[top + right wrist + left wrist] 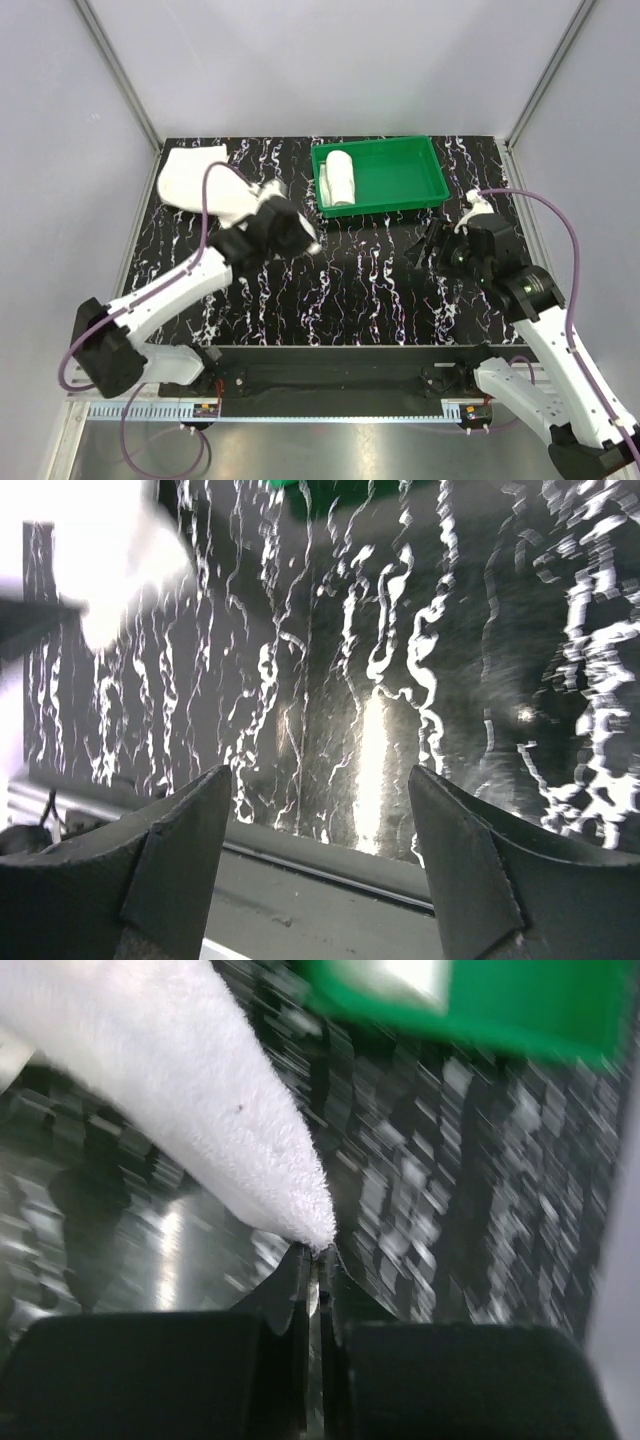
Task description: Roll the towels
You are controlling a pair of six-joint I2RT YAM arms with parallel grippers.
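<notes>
between the closed left fingers (292, 1330) sits the towel (200, 1090) corner; right fingers (170, 870) stand open

Two towels (340, 178) (190, 175); one green tray (400, 165); two pincers (310, 240) (420, 250).

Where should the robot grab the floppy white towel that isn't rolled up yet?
By a corner, reached from the near side with the left gripper. The towel is limp and far wider than the gripper, but its corner tapers to a thin point that jaws can pinch. The left gripper is shut on that tip now, which looks like a sound hold.
</notes>
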